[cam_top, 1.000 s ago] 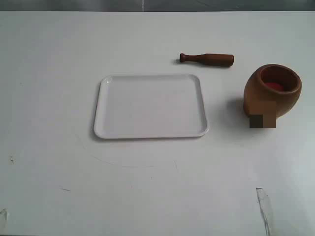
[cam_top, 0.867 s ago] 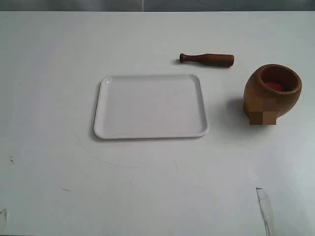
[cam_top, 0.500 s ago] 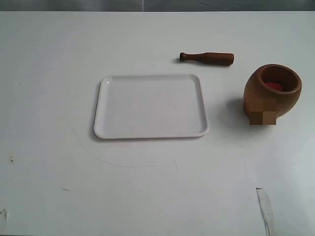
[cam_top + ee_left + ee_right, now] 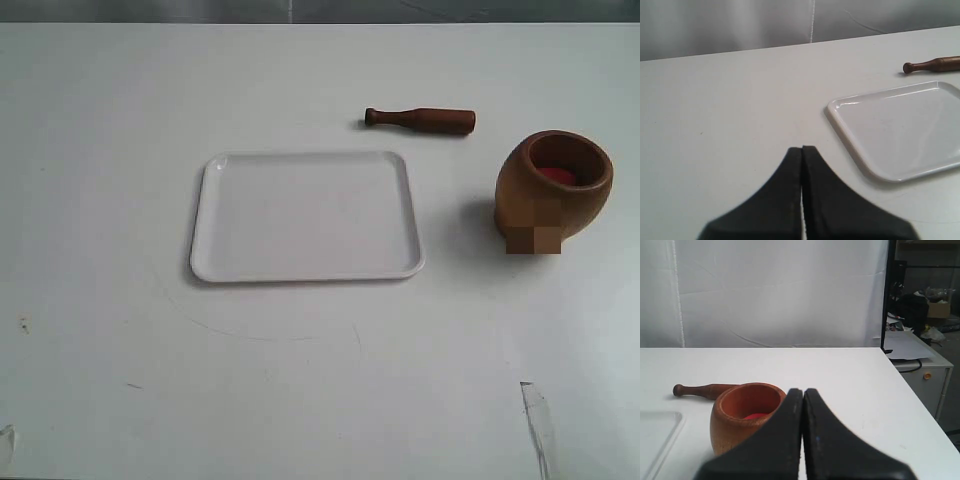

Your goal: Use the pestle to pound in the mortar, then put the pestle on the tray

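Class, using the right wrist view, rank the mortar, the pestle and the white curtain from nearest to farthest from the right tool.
1. Mortar: standing just ahead of the right tool.
2. Pestle: lying flat beyond the mortar.
3. White curtain: hanging past the far edge of the table.

Smooth wood with a low sheen is seen in the mortar (image 4: 552,185) just beyond the matt black right gripper (image 4: 803,390) and in the darker pestle (image 4: 425,121), while the white tray (image 4: 305,215) looks like glossy plastic and the table (image 4: 100,150) is seen as matt.
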Controlling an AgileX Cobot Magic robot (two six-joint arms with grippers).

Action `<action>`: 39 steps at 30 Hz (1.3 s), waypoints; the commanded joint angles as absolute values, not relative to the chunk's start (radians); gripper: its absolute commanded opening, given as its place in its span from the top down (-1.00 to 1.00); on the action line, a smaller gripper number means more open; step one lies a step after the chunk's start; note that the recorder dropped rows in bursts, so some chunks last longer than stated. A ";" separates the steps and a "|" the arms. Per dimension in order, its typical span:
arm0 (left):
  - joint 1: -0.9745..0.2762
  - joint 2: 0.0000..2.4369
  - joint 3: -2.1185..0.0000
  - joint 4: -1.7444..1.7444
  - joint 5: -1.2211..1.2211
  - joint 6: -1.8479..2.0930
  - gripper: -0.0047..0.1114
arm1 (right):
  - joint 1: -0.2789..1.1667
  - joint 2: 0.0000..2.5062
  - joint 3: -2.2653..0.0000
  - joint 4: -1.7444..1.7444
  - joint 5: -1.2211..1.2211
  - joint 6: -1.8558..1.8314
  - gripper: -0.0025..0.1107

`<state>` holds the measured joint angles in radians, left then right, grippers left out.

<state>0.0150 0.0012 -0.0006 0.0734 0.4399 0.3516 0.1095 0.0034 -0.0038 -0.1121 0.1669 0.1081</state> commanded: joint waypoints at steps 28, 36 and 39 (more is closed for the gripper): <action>0.007 0.000 0.000 0.066 0.437 0.343 0.92 | 0.102 0.000 -0.003 0.166 -0.571 0.401 0.96; 0.007 0.000 0.000 0.066 0.437 0.343 0.92 | 0.102 0.040 -0.254 0.095 -0.478 0.194 0.96; 0.007 0.000 0.000 0.066 0.437 0.343 0.92 | 0.102 0.138 -0.382 -0.162 -0.345 0.157 0.96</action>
